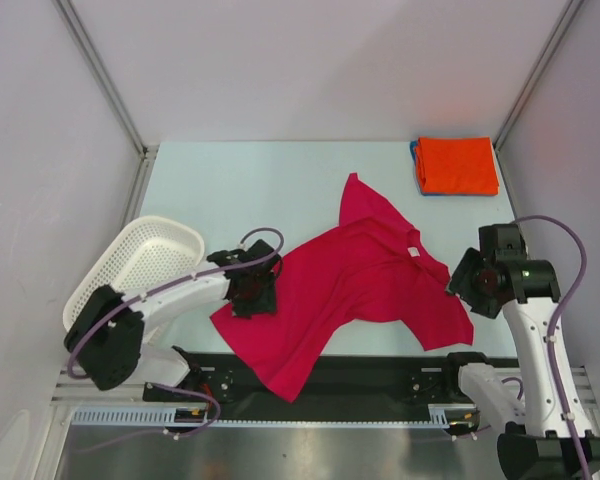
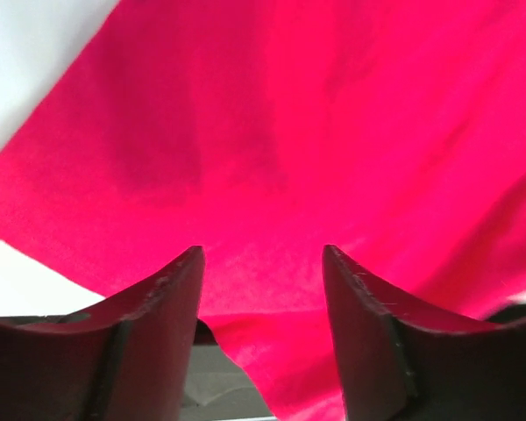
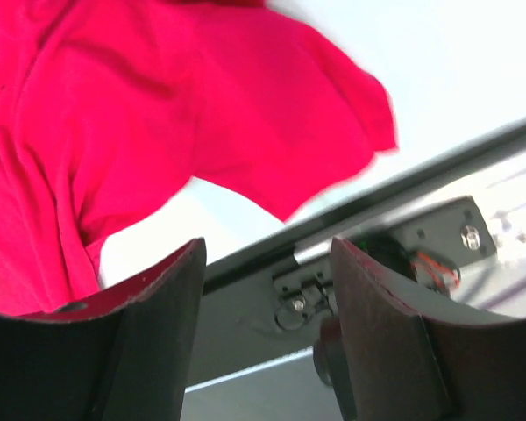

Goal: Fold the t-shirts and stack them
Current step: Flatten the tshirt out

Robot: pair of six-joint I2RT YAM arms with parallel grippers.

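A crimson t-shirt [image 1: 350,285] lies spread and rumpled across the middle of the table, its hem hanging over the near edge. It fills the left wrist view [image 2: 316,132] and shows in the right wrist view [image 3: 140,114]. A folded orange t-shirt [image 1: 458,164] lies at the far right on a blue one [image 1: 419,172], of which only an edge shows. My left gripper [image 1: 252,296] is open, low over the shirt's left edge. My right gripper [image 1: 463,280] is open and empty, raised beside the shirt's right sleeve.
A white perforated basket [image 1: 140,262] stands at the left edge of the table. A black rail [image 1: 380,375] with the arm bases runs along the near edge. Grey walls enclose the far side and both flanks.
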